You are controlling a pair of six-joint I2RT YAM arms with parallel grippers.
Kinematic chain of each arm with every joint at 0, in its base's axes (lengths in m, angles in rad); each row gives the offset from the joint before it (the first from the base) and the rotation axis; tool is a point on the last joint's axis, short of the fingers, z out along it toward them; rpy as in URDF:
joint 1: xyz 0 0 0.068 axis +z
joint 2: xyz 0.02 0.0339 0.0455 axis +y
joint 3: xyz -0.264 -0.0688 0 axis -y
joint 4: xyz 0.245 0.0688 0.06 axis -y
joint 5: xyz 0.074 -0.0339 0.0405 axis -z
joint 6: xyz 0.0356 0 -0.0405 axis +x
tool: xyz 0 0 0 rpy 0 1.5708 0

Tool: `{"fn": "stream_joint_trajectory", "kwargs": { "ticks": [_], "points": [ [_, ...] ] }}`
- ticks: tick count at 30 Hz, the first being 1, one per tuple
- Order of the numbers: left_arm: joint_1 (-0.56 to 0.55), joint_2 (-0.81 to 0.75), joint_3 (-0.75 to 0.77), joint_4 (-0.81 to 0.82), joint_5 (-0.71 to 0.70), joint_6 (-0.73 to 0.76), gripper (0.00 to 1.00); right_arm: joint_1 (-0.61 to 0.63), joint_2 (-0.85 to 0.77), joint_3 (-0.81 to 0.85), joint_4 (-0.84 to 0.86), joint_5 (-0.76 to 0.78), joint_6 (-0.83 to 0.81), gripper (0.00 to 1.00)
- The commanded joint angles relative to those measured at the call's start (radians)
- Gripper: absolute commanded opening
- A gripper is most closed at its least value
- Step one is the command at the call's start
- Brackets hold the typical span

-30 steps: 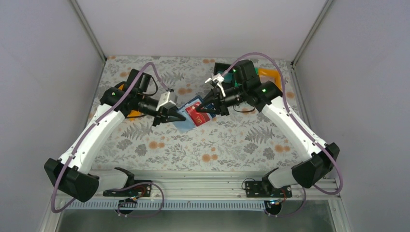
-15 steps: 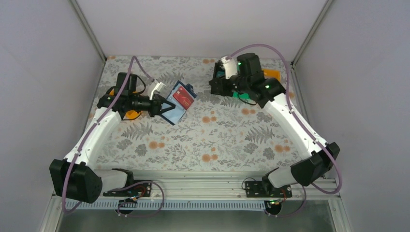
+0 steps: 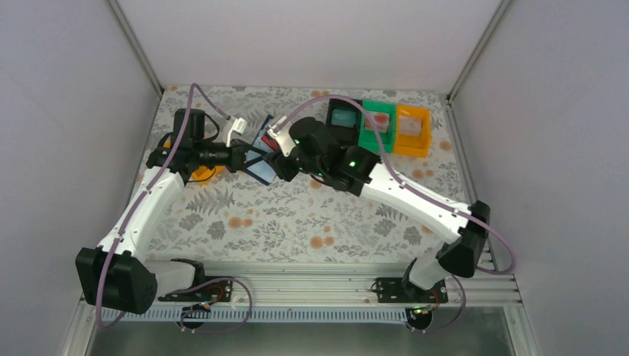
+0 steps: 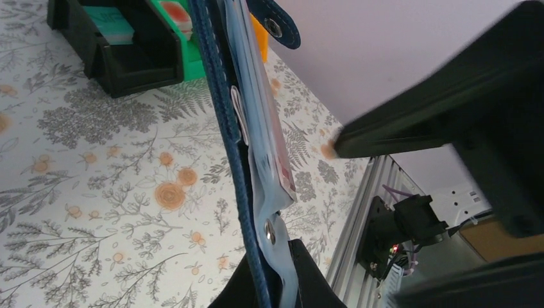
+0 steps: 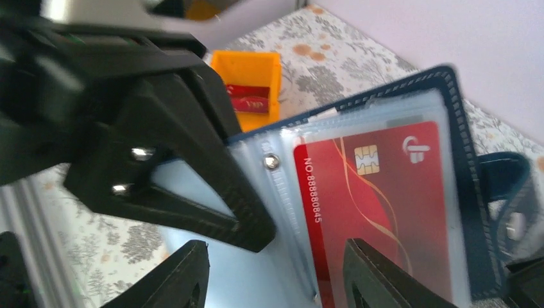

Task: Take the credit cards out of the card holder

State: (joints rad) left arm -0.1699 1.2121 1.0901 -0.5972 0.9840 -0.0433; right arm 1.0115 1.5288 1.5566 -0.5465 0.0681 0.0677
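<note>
Tabletop (image 3: 297, 222), floral cover. Above it, left of centre, the card holder (image 3: 259, 169) hangs clear in the left end effector (image 3: 243, 157), which is clamped tight on one end. The top view gives position only, as the right arm covers part of it. The left wrist view shows it edge-on: long axis runs from the fingers away toward the far bins, tab (image 4: 277, 24) at the far end, navy cover on one side, clear sleeves on the other. The right wrist view alone shows the open face: a red card (image 5: 385, 212) seated in a sleeve, its long side across the fingers-to-tab line. Right end effector (image 5: 276, 282) faces that sleeve, fingers moderately apart, holding nothing. Behind the holder in that view sits a second orange bin (image 5: 221, 70) with a second red card (image 5: 249, 99); the top view shows only its corner under the left arm. Far row, left to right: black bin (image 3: 331, 122) with teal card (image 3: 344, 117); green bin (image 3: 365, 130) with red-and-white card (image 3: 379, 119); orange bin (image 3: 426, 144), pale contents, unidentifiable.
</note>
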Motion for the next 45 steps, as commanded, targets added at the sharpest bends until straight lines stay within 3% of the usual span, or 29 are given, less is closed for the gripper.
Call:
{"fn": "stream_joint_trajectory", "kwargs": {
  "ticks": [1,6,10,20,25,28,31,35,37,41,45],
  "points": [
    [0.004,-0.019,0.003,0.040,0.066,-0.023,0.02,0.009,0.064,0.054,0.010,0.116,-0.004,0.53],
    [0.005,-0.024,-0.020,0.049,0.087,-0.032,0.02,0.003,0.100,0.082,0.005,0.210,0.021,0.37],
    [0.005,-0.026,-0.025,0.045,0.093,-0.027,0.02,0.000,0.097,0.078,-0.002,0.254,0.035,0.31],
    [0.007,-0.022,-0.057,0.094,0.142,-0.111,0.02,0.001,0.203,0.159,-0.099,0.452,0.042,0.24],
    [0.010,-0.005,-0.066,0.125,0.172,-0.150,0.02,0.015,0.257,0.193,-0.138,0.505,0.031,0.33],
    [0.012,0.002,-0.056,0.118,0.173,-0.136,0.02,0.012,0.232,0.165,-0.106,0.385,-0.008,0.44],
    [0.011,0.004,-0.011,0.019,0.157,0.039,0.02,-0.070,0.167,0.136,-0.111,0.223,-0.005,0.57],
    [-0.035,0.007,0.101,-0.195,0.011,0.455,0.02,-0.306,-0.002,-0.007,-0.035,-0.352,-0.052,0.77],
    [-0.077,0.008,0.159,-0.318,0.003,0.669,0.02,-0.375,-0.058,-0.067,-0.023,-0.651,-0.105,0.98],
    [-0.165,0.023,0.257,-0.520,-0.055,0.956,0.02,-0.400,-0.092,-0.083,-0.084,-0.968,-0.208,0.99],
    [-0.188,0.069,0.331,-0.595,-0.048,0.978,0.02,-0.400,-0.097,-0.065,-0.110,-1.036,-0.232,0.99]
  ]
}}
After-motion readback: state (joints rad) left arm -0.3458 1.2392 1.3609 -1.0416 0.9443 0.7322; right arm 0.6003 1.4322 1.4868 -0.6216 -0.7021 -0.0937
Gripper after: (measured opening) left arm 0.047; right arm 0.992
